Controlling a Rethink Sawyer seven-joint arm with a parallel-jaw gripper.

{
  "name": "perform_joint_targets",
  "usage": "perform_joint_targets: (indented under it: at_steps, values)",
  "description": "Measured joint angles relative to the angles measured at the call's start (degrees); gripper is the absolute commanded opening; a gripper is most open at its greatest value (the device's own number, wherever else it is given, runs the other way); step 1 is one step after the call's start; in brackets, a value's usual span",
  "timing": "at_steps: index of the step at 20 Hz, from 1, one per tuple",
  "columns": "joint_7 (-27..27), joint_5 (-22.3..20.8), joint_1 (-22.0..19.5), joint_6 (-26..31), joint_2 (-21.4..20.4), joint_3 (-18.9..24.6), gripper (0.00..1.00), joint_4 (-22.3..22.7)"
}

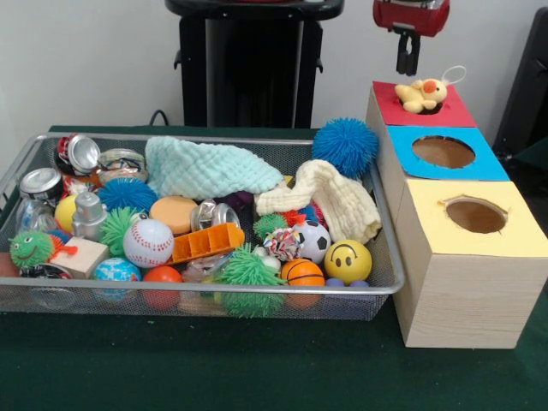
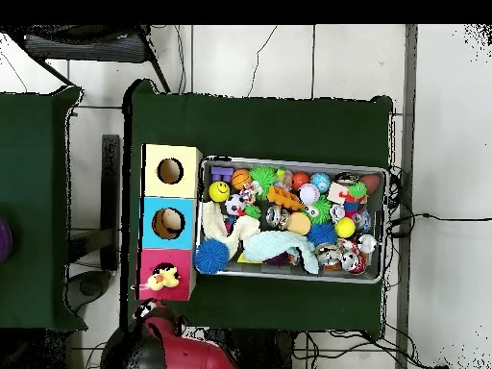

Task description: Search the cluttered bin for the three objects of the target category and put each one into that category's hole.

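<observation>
The yellow plush duck (image 1: 421,94) with its string loop lies on the red square top (image 1: 390,111) of the farthest wooden box, over the hole, which it mostly covers. It also shows in the overhead view (image 2: 161,279) on the red top (image 2: 154,261). My gripper (image 1: 408,68) hangs empty just above and behind the duck, apart from it; in the overhead view the gripper (image 2: 146,309) is beside the red box. The wire mesh bin (image 1: 214,291) is full of clutter. The orange striped plush and the tan-brown plush are not visible.
The blue-bordered hole (image 1: 443,151) and yellow-bordered hole (image 1: 476,215) sit nearer the camera in the same row of boxes. The bin (image 2: 288,161) holds a blue spiky ball (image 1: 345,145), cloths, cans, a baseball (image 1: 148,242) and a smiley ball (image 1: 348,260).
</observation>
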Motion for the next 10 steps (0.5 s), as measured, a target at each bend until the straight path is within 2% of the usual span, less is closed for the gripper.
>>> perform_joint_targets:
  at_steps: [4, 7, 10]
  values:
    - [0.0, 0.0, 5.7, 5.6, -0.9, -5.9, 0.0, -3.1]
    - [0.0, -0.1, 7.4, 8.7, -1.4, -8.0, 0.0, -4.8]
    - [0.0, 0.1, 7.4, 8.9, -1.4, -8.5, 0.0, -5.7]
